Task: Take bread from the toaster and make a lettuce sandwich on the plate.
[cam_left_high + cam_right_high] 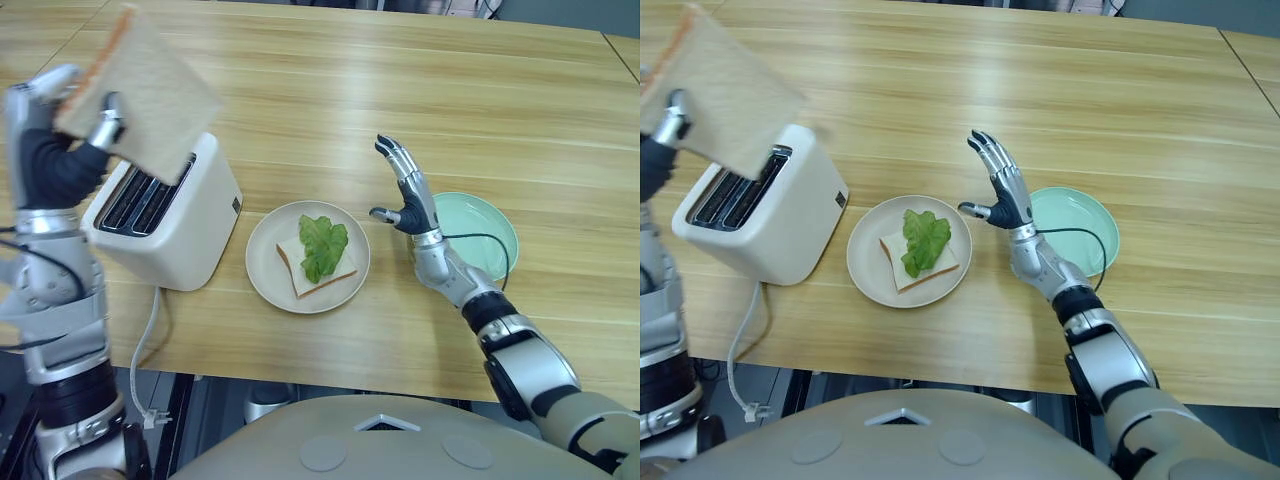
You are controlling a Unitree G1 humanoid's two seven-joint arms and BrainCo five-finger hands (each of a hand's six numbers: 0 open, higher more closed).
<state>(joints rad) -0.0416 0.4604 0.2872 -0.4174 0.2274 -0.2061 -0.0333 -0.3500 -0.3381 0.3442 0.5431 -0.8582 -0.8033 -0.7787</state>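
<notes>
bread slice held tilted above toaster, gripped in left hand. plate holds base slice, lettuce on top. right hand empty, fingers spread, beside plate. step judged: closing sandwich. next: carry slice over plate, level it, lower onto lettuce.

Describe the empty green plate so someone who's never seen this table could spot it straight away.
On the wooden table, go right of the white toaster and the beige plate, to the robot's right side. The green plate lies beside the open right hand. Unlike the beige plate with bread and lettuce, it is pale mint and holds no food.
</notes>
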